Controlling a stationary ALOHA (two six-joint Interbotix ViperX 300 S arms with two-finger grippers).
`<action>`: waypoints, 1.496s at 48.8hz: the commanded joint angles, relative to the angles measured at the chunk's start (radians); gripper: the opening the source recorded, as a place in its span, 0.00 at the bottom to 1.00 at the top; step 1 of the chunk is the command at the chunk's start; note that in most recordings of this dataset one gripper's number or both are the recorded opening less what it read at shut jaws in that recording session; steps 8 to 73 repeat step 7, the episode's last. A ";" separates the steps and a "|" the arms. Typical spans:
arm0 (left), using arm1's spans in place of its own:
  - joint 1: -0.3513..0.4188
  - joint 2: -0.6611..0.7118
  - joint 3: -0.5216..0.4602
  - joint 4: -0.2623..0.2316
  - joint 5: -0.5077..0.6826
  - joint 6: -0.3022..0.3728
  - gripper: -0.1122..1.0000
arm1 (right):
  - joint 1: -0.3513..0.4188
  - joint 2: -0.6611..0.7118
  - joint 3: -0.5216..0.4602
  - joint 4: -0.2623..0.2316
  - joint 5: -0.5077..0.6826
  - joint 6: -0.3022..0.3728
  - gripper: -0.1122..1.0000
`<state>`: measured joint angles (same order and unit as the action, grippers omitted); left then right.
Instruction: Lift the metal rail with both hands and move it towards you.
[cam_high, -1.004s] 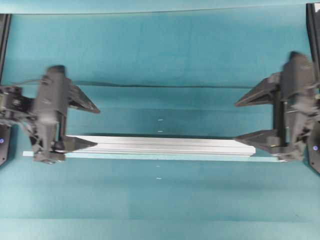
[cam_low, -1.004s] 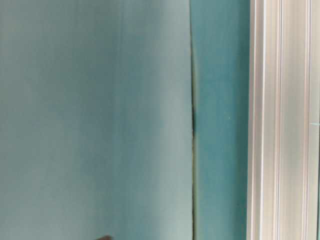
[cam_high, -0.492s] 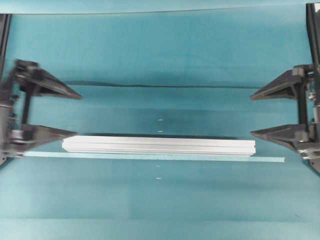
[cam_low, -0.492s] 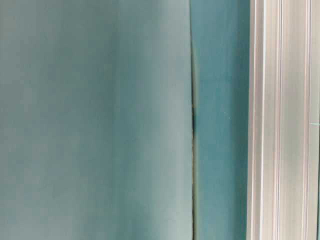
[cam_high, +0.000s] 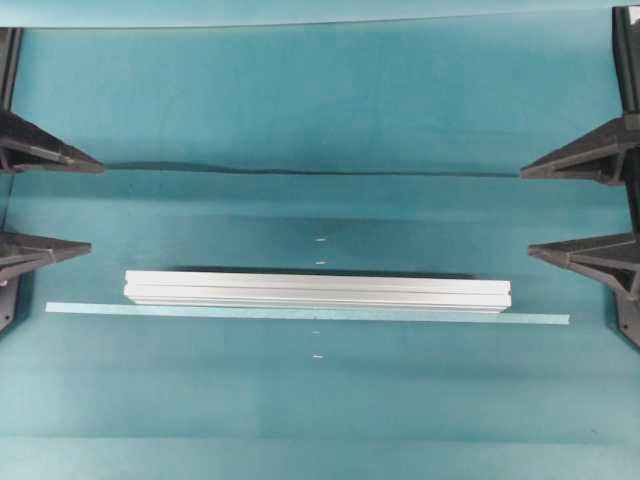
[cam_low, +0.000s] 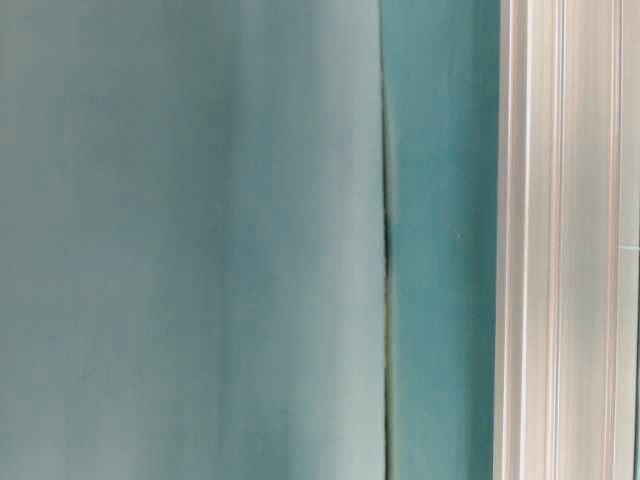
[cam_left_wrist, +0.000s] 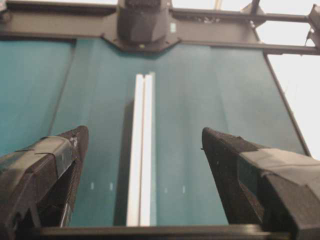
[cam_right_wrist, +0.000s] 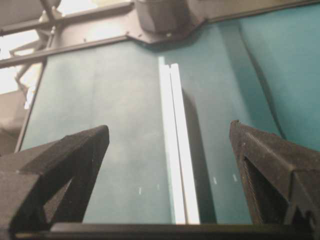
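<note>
The left gripper (cam_high: 45, 205) is standing wide open at the left edge of the overhead view, its two black fingers (cam_left_wrist: 47, 165) spread far apart and holding nothing. In its wrist view the near end of the metal rail (cam_high: 317, 291) is lying on the teal bench (cam_high: 320, 110) just ahead of the gap between those fingers, a little toward the left finger, and is running straight away from the gripper.

The right gripper (cam_high: 575, 208) is also standing wide open at the opposite edge, gripping nothing, its lattice-patterned fingers (cam_right_wrist: 60, 170) well apart. From its own camera the rail is likewise lying ahead of the open gap and stretching away toward the far arm's base.

Neither gripper is touching the rail; each is sitting clear of its nearer rail end. A thin pale tape strip (cam_high: 540, 319) is lying flat just beside the rail's near long edge, reaching past both rail ends toward each gripper. The table-level view is showing mostly teal surface, with the grooved side of the rail close up at the right edge.
</note>
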<state>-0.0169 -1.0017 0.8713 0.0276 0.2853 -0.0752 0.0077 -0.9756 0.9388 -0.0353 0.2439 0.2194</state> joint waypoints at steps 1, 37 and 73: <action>-0.002 0.003 -0.012 0.000 -0.009 -0.002 0.92 | -0.002 -0.005 -0.002 -0.002 -0.012 0.005 0.99; -0.002 0.000 -0.011 0.000 -0.009 0.003 0.92 | -0.003 -0.011 0.006 -0.002 -0.012 0.006 0.99; -0.002 0.000 -0.011 0.000 -0.009 0.003 0.92 | -0.003 -0.011 0.006 -0.002 -0.012 0.006 0.99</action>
